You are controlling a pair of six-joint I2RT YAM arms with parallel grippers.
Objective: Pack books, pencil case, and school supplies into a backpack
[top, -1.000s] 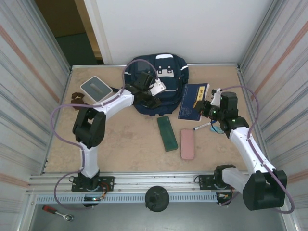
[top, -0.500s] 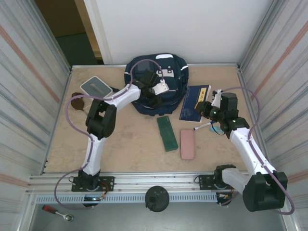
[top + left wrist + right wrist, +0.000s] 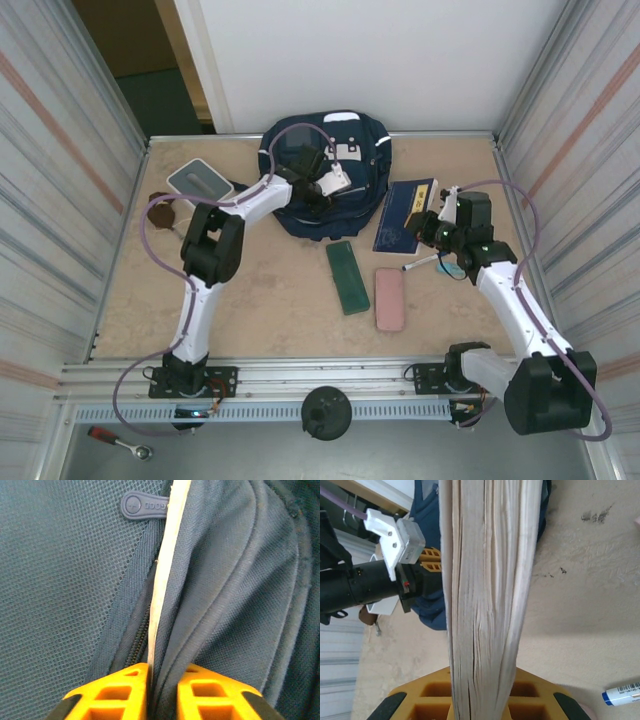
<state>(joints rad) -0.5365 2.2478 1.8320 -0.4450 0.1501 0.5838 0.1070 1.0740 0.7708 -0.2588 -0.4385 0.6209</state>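
The navy backpack [image 3: 335, 150] lies at the back middle of the table. My left gripper [image 3: 318, 198] is at its front edge, shut on a fold of backpack fabric [image 3: 200, 630] beside the white trim line [image 3: 161, 590] and the zipper. My right gripper [image 3: 428, 225] is shut on the dark-blue books [image 3: 403, 212], which stand well above the table right of the backpack; their page edges [image 3: 490, 580] run up between my fingers. A white marker with a blue cap [image 3: 424, 262] lies just below the books. It appears again as a marker [image 3: 621, 694] in the right wrist view.
A green pencil case [image 3: 347, 277] and a pink case [image 3: 389, 298] lie side by side in the middle of the table. A white-and-grey square box [image 3: 198, 183] sits at the back left with a small brown object [image 3: 160, 211] near it. Metal walls close in both sides.
The left arm's elbow has swung right and its gripper shifted slightly right along the backpack's front. The right gripper and books have barely moved.
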